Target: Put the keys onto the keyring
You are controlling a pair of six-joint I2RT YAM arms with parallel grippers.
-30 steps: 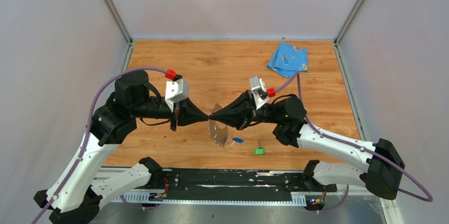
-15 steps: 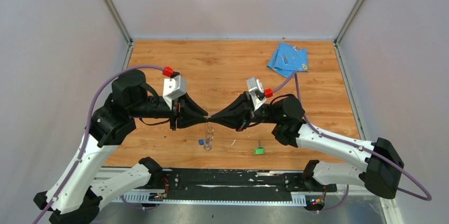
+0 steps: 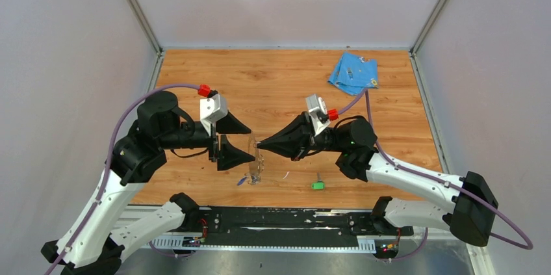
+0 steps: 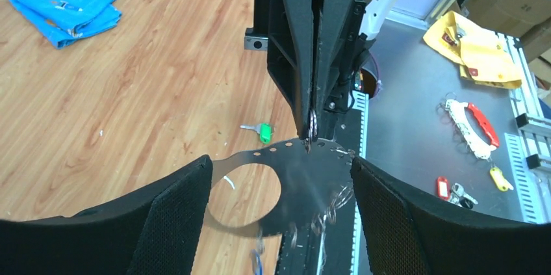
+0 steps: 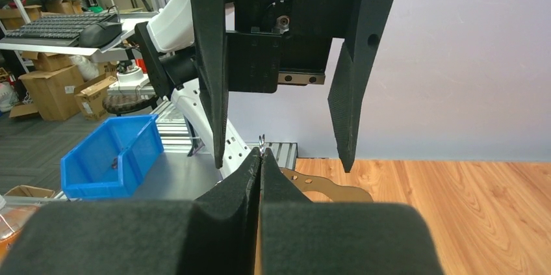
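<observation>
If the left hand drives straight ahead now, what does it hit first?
Probably the keyring, hanging from the shut right hand just ahead of the open left hand; depth is unclear.

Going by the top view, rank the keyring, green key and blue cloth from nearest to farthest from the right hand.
1. keyring: hangs from the tips of the right hand, at centre.
2. green key: lying near the front edge, right of centre.
3. blue cloth: far right corner.
</observation>
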